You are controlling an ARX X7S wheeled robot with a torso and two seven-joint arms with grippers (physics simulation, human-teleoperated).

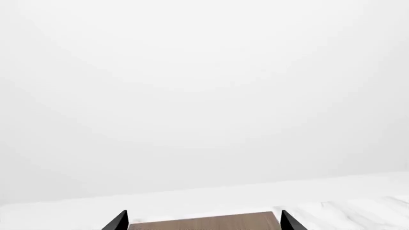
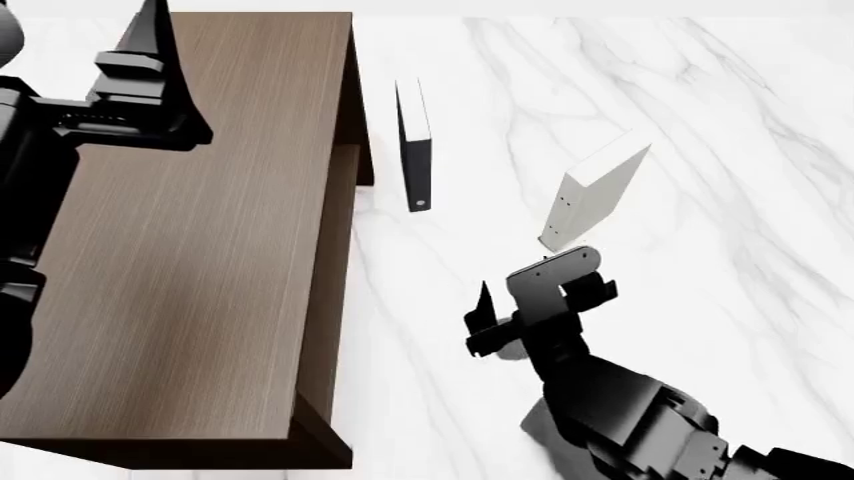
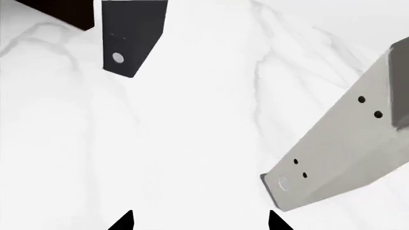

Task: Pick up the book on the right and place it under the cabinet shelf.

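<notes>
The book shows in the head view and the right wrist view. The dark brown cabinet (image 2: 200,230) fills the left of the head view, seen from above, and its top board hides the cabinet shelf. My left gripper (image 2: 167,70) hovers over the cabinet's far left part. In the left wrist view the left gripper (image 1: 203,221) is open, with a strip of the brown cabinet top (image 1: 204,223) between its tips. My right gripper (image 2: 497,318) sits low over the marble, near a white dotted book, and the right gripper (image 3: 199,221) is open and empty.
A black book (image 2: 416,150) (image 3: 131,38) stands upright beside the cabinet's right side. A thicker white book with dark dots on its spine (image 2: 594,195) (image 3: 338,143) leans tilted just beyond my right gripper. The white marble table (image 2: 694,120) stretches to the right.
</notes>
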